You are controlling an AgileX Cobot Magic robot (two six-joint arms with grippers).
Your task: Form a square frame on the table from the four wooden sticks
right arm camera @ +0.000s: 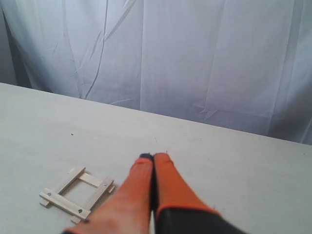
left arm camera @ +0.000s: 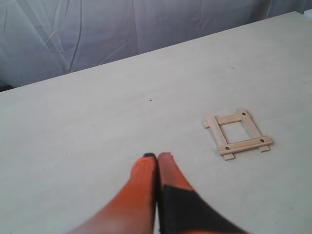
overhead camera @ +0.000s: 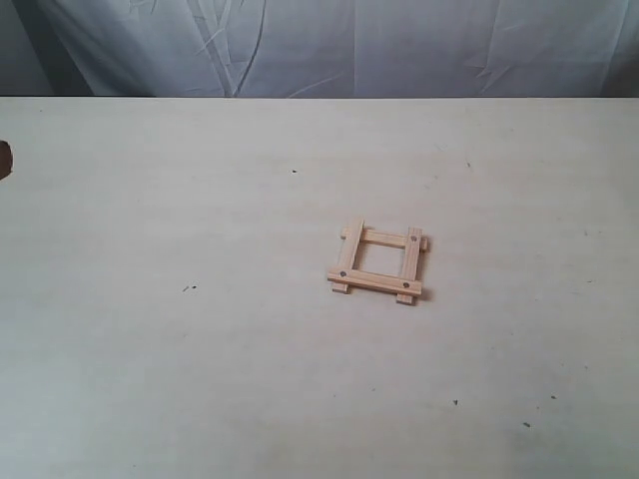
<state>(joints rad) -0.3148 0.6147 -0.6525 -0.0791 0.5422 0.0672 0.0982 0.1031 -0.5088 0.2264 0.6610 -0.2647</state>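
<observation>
Four pale wooden sticks lie crossed at their ends as a small square frame (overhead camera: 376, 261) on the table (overhead camera: 200, 349), right of the middle, with dark dots at the corners. The frame also shows in the left wrist view (left arm camera: 237, 133) and the right wrist view (right arm camera: 77, 193). My left gripper (left arm camera: 157, 156) hangs above bare table, well away from the frame, its orange fingers pressed together with nothing between them. My right gripper (right arm camera: 154, 156) is likewise shut and empty, raised beside the frame. Only the tip of my left gripper appears in the exterior view.
A white cloth backdrop (overhead camera: 329, 45) hangs behind the table's far edge. A dark bit of my left gripper pokes in at the left border of the exterior view. A few small dark specks (overhead camera: 189, 288) dot the tabletop.
</observation>
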